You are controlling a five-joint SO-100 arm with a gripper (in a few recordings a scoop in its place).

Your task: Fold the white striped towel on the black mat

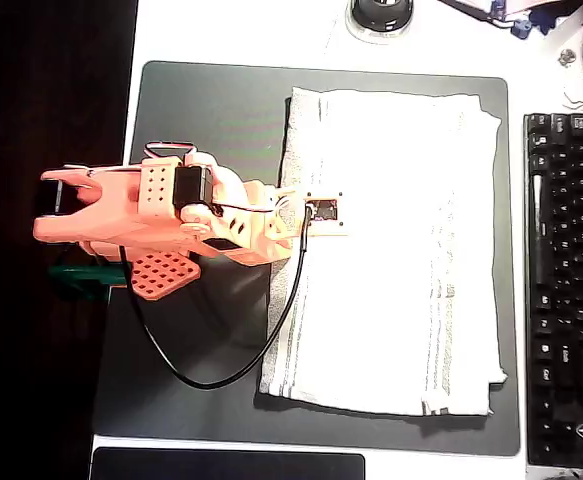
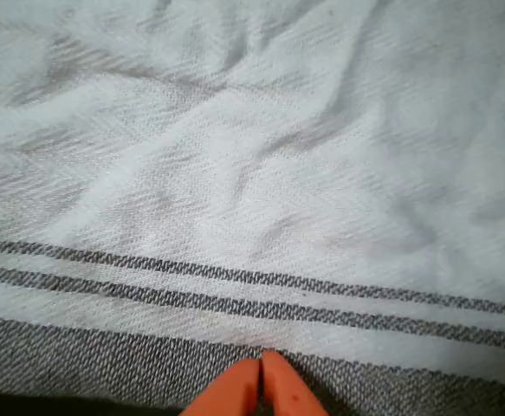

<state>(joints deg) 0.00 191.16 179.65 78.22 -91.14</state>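
Reaching across from the left of the overhead view, an orange arm holds its gripper [image 1: 293,222] over the left edge of the white striped towel [image 1: 401,250], about midway along that edge. The towel lies spread flat on the right-hand part of the black mat [image 1: 211,120], its long sides running top to bottom, with thin grey stripes along the left edge and more stripes near the right edge. Bare mat shows all around the cloth, widest on the left, where the arm's body and a looping black cable [image 1: 221,375] sit above it. In the wrist view, the two orange fingertips [image 2: 235,392] are pressed together with no cloth between them, their points at the towel's grey woven border, just below two dark stripes; the white terry cloth beyond is softly wrinkled. A black keyboard [image 1: 568,290] lies just off the mat's right side on the white table [image 1: 231,30], and a glossy black slab [image 1: 226,465] sits just below the mat's bottom edge. A round black object [image 1: 380,14] stands at the top of the table.
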